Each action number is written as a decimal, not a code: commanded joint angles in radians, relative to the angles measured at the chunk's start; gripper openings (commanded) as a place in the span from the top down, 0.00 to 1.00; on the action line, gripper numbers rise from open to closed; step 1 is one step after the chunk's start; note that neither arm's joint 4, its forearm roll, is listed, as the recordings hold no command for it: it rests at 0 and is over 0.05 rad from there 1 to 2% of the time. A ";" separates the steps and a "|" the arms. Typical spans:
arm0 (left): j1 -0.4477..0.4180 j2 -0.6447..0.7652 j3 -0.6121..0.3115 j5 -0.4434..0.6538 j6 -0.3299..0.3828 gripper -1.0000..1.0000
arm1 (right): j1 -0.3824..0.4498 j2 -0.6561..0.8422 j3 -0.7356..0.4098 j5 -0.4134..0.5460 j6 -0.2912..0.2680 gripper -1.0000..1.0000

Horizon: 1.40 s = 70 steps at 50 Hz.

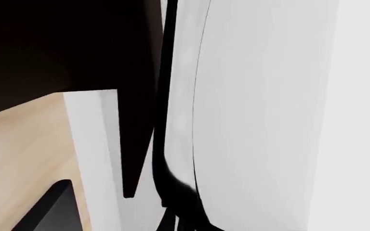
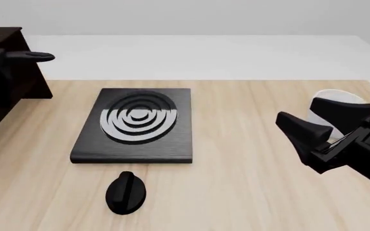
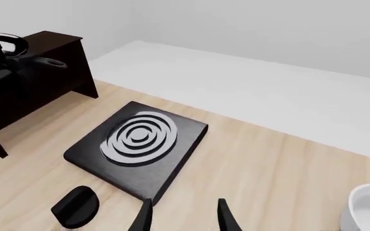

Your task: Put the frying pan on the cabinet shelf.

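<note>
The frying pan (image 3: pixel 0 42) is high at the far left, over the top of the dark cabinet (image 3: pixel 63 72). Its long black handle (image 2: pixel 34 57) sticks out to the right, loop end free. In the left wrist view the pan's pale inside (image 1: pixel 262 115) and black rim (image 1: pixel 165 96) fill the picture, right beside the cabinet's dark panels (image 1: pixel 44 43). My left gripper (image 2: pixel 2 57) is shut on the pan near the handle's base; its fingers are mostly hidden. My right gripper (image 3: pixel 185 216) is open and empty, well above the table's right side (image 2: pixel 313 120).
A square black stove plate with grey rings (image 2: pixel 137 122) lies mid-table, with a black knob (image 2: pixel 125 192) in front of it. A white bowl (image 2: pixel 342 95) stands at the right, just behind my right gripper. The light wooden table (image 2: pixel 236 159) ends at a white wall behind.
</note>
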 commanded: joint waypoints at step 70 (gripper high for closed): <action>-0.092 -0.413 0.212 0.159 0.095 0.00 | 0.011 0.037 0.018 -0.025 0.006 0.00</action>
